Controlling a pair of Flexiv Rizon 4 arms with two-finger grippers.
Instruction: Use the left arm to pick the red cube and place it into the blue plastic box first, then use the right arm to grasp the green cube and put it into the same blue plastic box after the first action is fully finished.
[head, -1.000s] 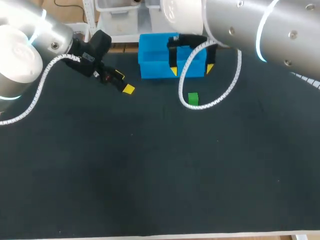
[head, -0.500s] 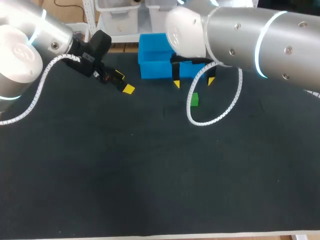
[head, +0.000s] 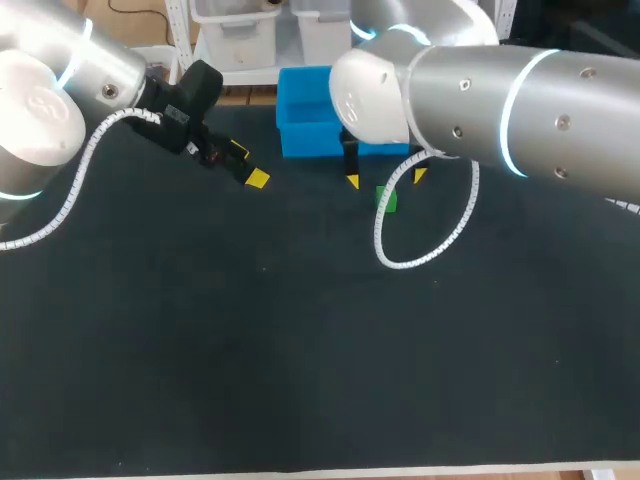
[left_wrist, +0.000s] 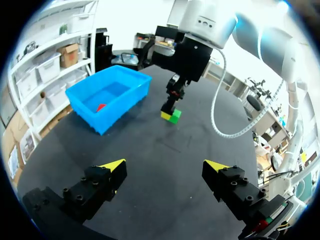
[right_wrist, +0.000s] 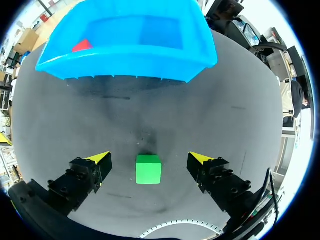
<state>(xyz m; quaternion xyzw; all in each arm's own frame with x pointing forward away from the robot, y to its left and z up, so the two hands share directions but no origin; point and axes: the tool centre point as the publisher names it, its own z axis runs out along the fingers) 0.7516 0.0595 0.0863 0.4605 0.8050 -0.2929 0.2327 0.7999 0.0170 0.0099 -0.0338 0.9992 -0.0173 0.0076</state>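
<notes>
The green cube (right_wrist: 149, 169) rests on the black table (head: 300, 330), between the open fingers of my right gripper (right_wrist: 150, 160), untouched by them. In the head view the green cube (head: 387, 200) sits just in front of the blue plastic box (head: 310, 125), with my right gripper (head: 385, 179) above it. The red cube (right_wrist: 81, 45) lies inside the blue box (right_wrist: 127, 55), in the near left corner. My left gripper (head: 248, 165) hangs open and empty at the table's back left; in its own view the left gripper (left_wrist: 165, 167) faces the box (left_wrist: 107, 97), the red cube (left_wrist: 101, 107) and the green cube (left_wrist: 175, 116).
A white coiled cable (head: 420, 240) hangs from my right arm over the table near the green cube. The black table stretches wide toward the front edge.
My right arm has come down and forward from over the blue box, bringing its open gripper around the green cube. The left arm has not moved.
</notes>
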